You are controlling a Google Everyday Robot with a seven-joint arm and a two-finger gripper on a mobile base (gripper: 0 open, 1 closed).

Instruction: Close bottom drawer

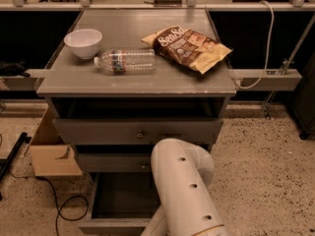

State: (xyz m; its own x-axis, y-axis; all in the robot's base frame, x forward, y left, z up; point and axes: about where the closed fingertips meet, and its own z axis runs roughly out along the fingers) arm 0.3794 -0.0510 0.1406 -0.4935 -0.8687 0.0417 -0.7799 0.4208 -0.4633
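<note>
Sight of the gripper is lacking: it is hidden below or behind the white perforated arm link (186, 191) at the lower edge, so its grasp cannot be told. Left of that link the bottom grey cabinet drawer (120, 200) stands pulled out. Press squarely on its wide front, pushing straight inward, lest it skew.

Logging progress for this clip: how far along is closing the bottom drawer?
Nothing looks done: the bottom drawer stands pulled out, its grey interior exposed. In hand: the white arm reaches down in front of the cabinet; the gripper is out of view, so contact cannot be confirmed. Left: pushing the drawer fully in.
</note>
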